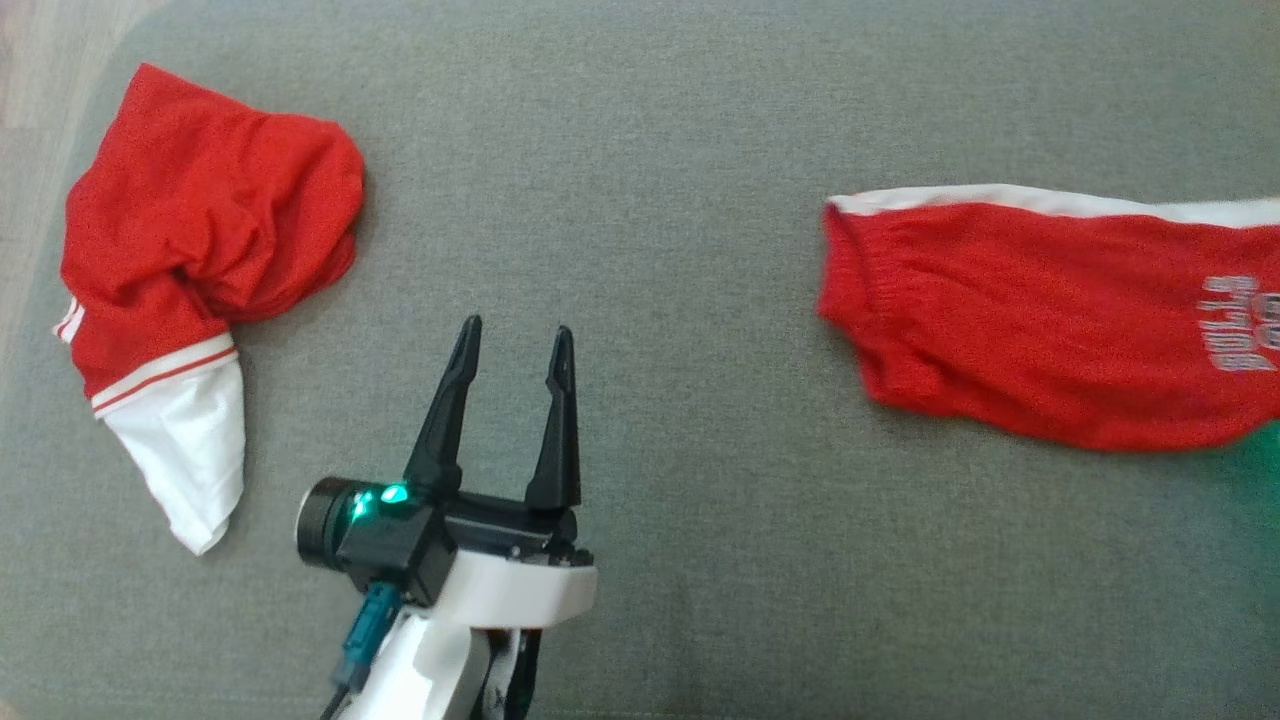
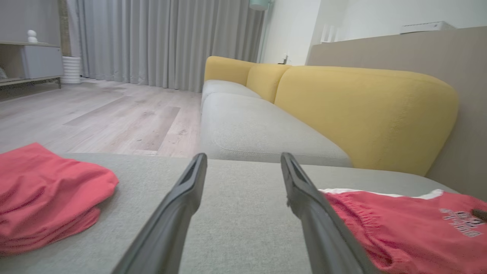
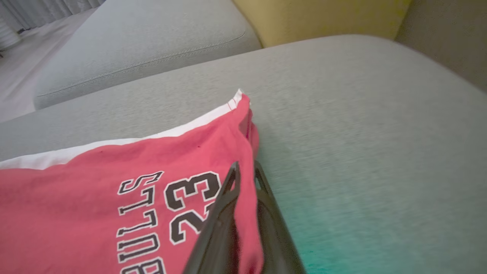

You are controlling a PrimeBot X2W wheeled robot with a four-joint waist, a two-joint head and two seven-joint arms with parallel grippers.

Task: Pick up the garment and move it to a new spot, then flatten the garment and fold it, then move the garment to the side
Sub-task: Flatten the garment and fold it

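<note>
Shorts, red with white side stripe, lie spread on grey cushion, toward right side; right gripper pinched onto their edge beside printed number; left gripper spread wide over bare cushion, holding nothing; crumpled red-and-white garment far left, well apart.

Red basketball shorts: white side stripe, "BULLS 23" print, gathered waistband. Mostly flat and slightly rumpled on the grey sofa cushion, toward its right end, waistband facing the cushion's middle. One edge is pinched in the right gripper.
</note>
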